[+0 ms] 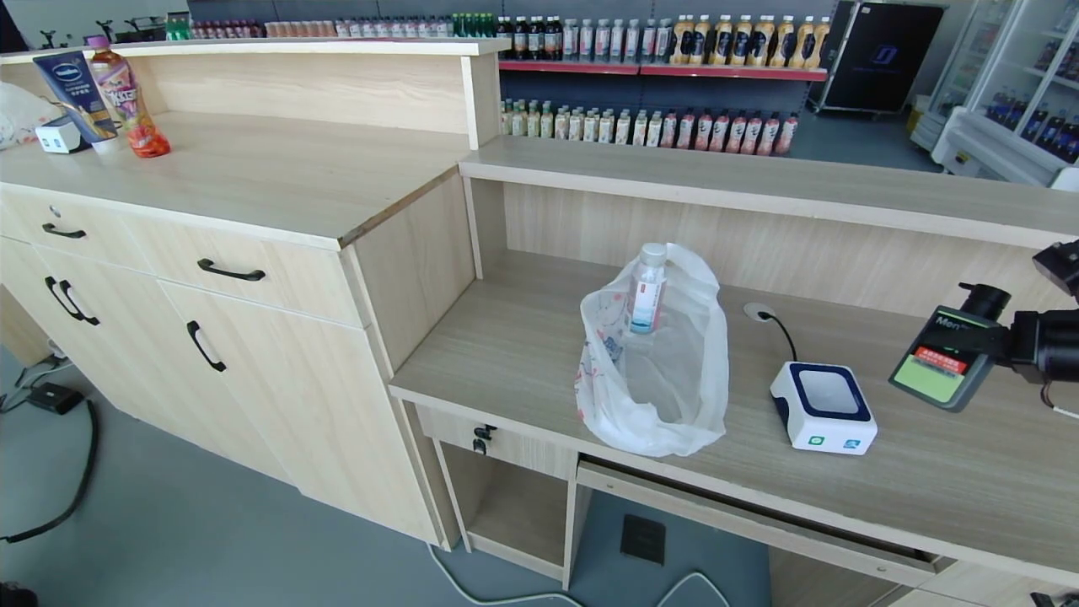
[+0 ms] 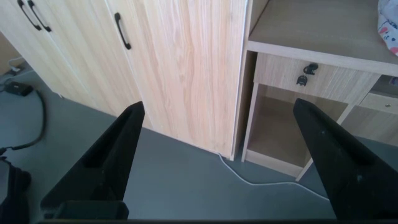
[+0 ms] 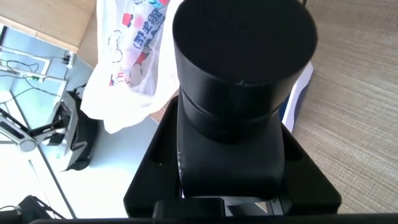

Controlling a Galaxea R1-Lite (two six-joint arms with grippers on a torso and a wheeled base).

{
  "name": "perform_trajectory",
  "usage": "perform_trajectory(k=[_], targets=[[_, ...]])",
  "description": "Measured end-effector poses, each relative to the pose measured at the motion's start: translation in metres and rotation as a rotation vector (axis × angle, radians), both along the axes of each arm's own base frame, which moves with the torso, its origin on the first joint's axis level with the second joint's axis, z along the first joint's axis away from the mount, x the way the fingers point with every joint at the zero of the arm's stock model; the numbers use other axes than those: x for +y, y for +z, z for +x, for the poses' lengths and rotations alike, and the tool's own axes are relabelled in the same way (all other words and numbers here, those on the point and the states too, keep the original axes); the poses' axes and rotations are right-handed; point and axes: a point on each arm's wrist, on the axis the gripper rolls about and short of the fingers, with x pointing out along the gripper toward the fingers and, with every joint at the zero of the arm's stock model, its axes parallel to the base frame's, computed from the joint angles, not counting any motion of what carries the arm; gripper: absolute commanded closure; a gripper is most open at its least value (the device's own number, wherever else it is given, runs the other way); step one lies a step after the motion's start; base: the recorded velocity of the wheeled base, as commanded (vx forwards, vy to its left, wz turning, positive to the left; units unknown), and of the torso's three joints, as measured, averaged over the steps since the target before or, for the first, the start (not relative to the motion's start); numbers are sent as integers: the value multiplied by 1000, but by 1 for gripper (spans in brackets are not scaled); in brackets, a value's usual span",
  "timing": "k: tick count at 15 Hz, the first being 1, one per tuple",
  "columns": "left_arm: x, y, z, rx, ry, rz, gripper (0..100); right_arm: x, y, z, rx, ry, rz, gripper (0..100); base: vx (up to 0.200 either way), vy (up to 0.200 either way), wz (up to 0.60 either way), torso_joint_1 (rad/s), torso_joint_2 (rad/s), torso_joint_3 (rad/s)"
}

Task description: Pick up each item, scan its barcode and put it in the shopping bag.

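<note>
Currently, dark tube [image 1: 944,362] aslant, cap [image 1: 984,299] uppermost.

At frame centre the shopping bag [image 1: 653,379] stands mouth-up on the table [image 1: 497,337], a clear bottle [image 1: 647,291] upright inside it. A wide strip of table runs from the bag left to the cabinet side panel [image 1: 413,270]. Just right sits the scanner [image 1: 824,407], a narrow gap between; its cable [image 1: 782,330] trails behind. Farther right, the right gripper [image 1: 1007,341] holds a dark bottle [image 1: 944,361] above the table.
</note>
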Motion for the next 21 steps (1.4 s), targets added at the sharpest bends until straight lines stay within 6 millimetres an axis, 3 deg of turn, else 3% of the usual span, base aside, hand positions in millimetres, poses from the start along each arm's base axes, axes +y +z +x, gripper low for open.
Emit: perform_trajectory(k=[6, 14, 21], targets=[[0, 0, 0, 0, 0, 0, 0, 4, -9, 16, -15, 34, -5, 100, 0, 0, 0, 0, 0, 0], [0, 0, 0, 0, 0, 0, 0, 25, -14, 38, -65, 127, -17, 100, 0, 0, 0, 0, 0, 0], [0, 0, 0, 0, 0, 0, 0, 27, -25, 49, -80, 141, -23, 100, 0, 0, 0, 0, 0, 0]])
